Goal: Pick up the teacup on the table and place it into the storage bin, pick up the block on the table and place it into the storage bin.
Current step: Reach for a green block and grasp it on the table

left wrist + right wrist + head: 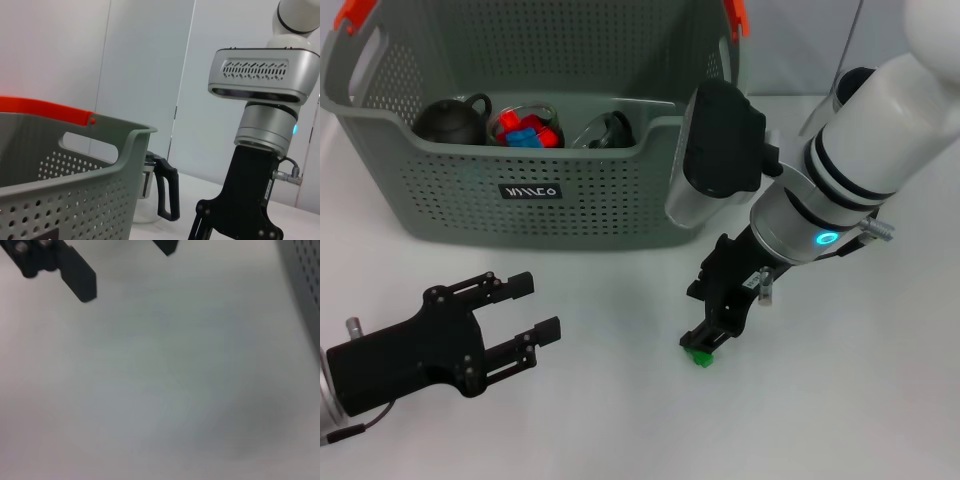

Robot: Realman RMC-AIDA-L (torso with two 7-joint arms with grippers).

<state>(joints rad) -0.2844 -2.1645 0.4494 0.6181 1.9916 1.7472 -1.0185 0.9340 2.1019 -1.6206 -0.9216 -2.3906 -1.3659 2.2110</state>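
Observation:
A small green block (699, 356) lies on the white table in the head view. My right gripper (703, 340) points down right on top of it and covers most of it. The grey storage bin (530, 215) stands at the back. In the left wrist view a metal coffee pot with a black handle stands on the table just past the bin's corner (135, 137). The head view hides that spot behind my right arm. My left gripper (538, 307) hovers open and empty at the front left.
Inside the bin are a black teapot (450, 120), a glass holding red and blue pieces (525, 130) and another glass item (605, 130). The right wrist view shows bare table with my left gripper's fingers (77, 277) and the bin's wall (305, 280).

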